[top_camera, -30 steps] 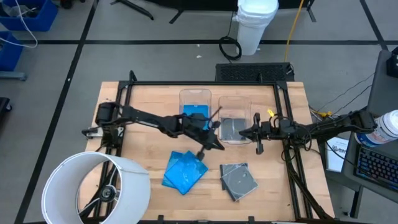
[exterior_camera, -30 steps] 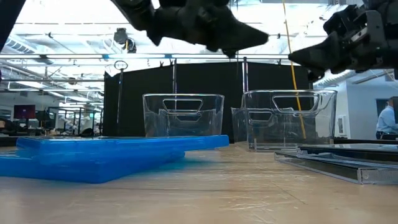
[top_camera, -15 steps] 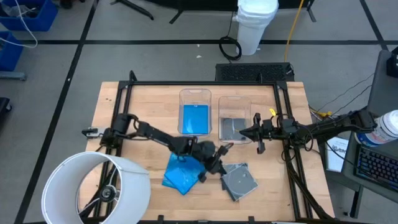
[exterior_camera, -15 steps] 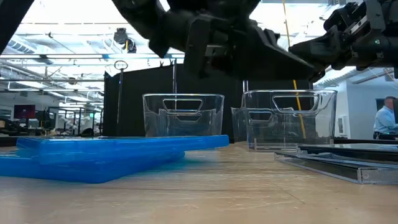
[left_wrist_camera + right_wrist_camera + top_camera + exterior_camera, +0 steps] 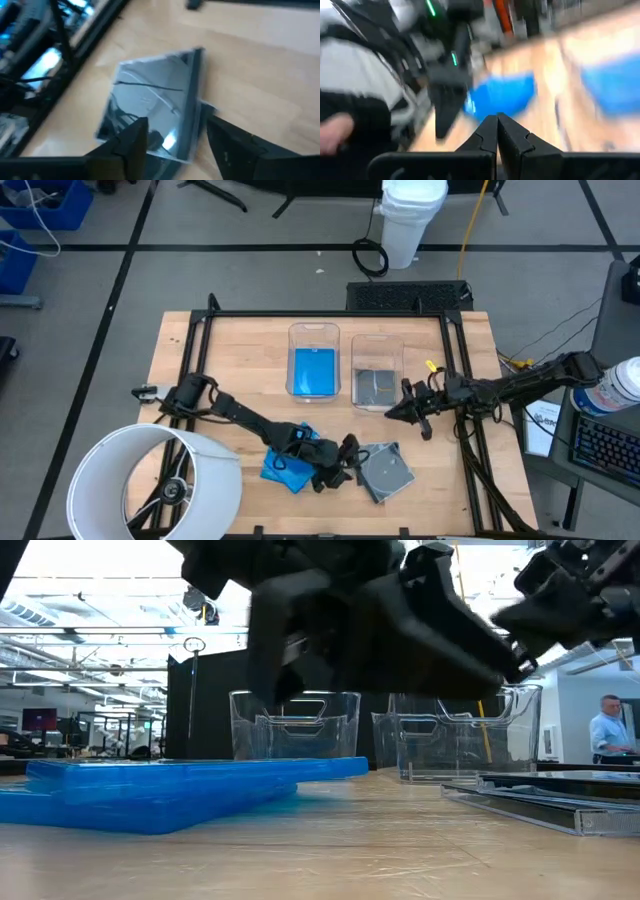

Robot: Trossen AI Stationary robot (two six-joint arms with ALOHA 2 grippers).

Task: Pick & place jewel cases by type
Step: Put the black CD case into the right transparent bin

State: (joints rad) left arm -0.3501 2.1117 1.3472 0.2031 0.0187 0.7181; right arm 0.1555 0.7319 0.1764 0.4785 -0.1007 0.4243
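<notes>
With its fingers spread wide, the left gripper (image 5: 343, 459) hangs beside the grey jewel cases (image 5: 384, 471) at the table's (image 5: 230, 350) near edge, where a shallow grab could skid the top case off its stack.

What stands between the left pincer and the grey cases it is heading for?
Nothing visible. The left pincer is open, just beside the grey cases, and its wrist view shows the top case lying bare on the table straight ahead of the fingers. The blue cases lie behind it.
</notes>
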